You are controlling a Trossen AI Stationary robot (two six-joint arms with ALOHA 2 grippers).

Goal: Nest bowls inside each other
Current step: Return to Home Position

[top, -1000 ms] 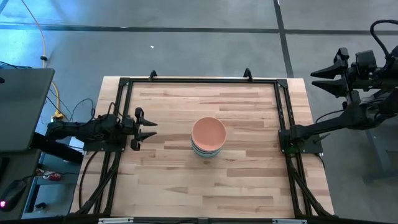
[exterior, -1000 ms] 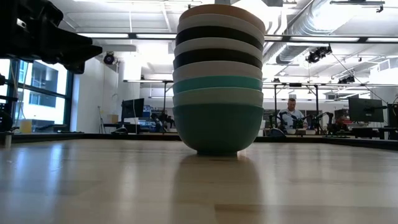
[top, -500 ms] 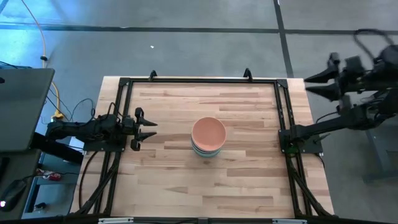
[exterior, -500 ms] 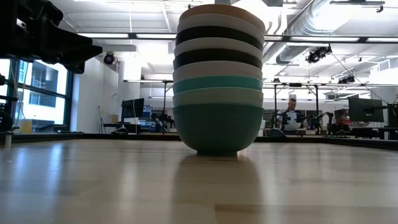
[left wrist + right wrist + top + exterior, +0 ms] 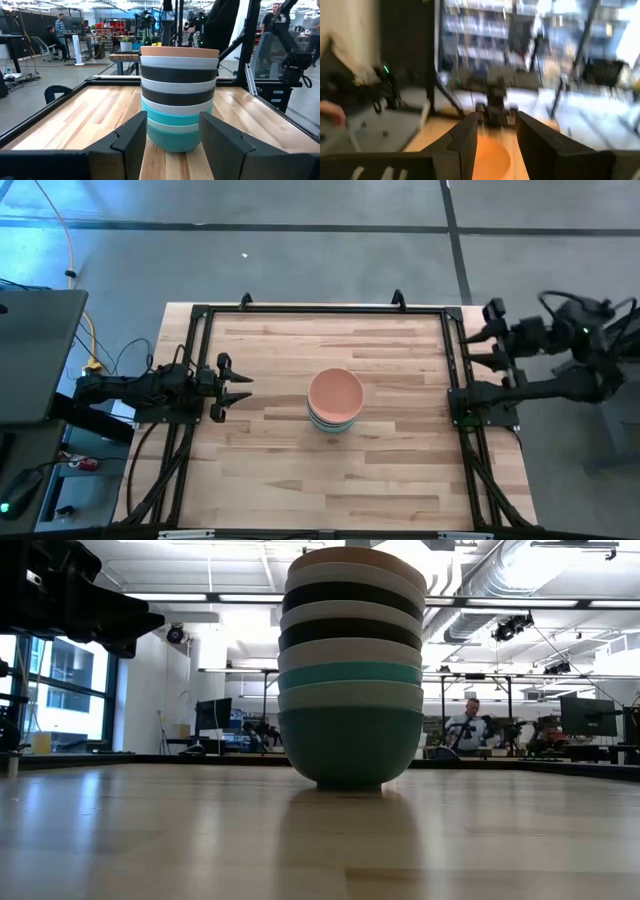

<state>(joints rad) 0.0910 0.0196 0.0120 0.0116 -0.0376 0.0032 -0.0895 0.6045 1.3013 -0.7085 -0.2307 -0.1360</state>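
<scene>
Pink bowl: on top of the stack, rim up, nested in the top white bowl.
Stack: nine bowls nested upright at the middle of the table. From the bottom they run teal, pale mint, teal, white, black, white, black, white, pink.
Left gripper: low at the table's left edge, fingers spread and empty. It points at the stack and is well apart from it. In its wrist view the stack shows between the two fingers.
Right gripper: at the table's right edge, toward the far right corner. Its fingers are parted and hold nothing, well apart from the stack.
Person: far off in the room beyond the table, seen in the low view.
</scene>
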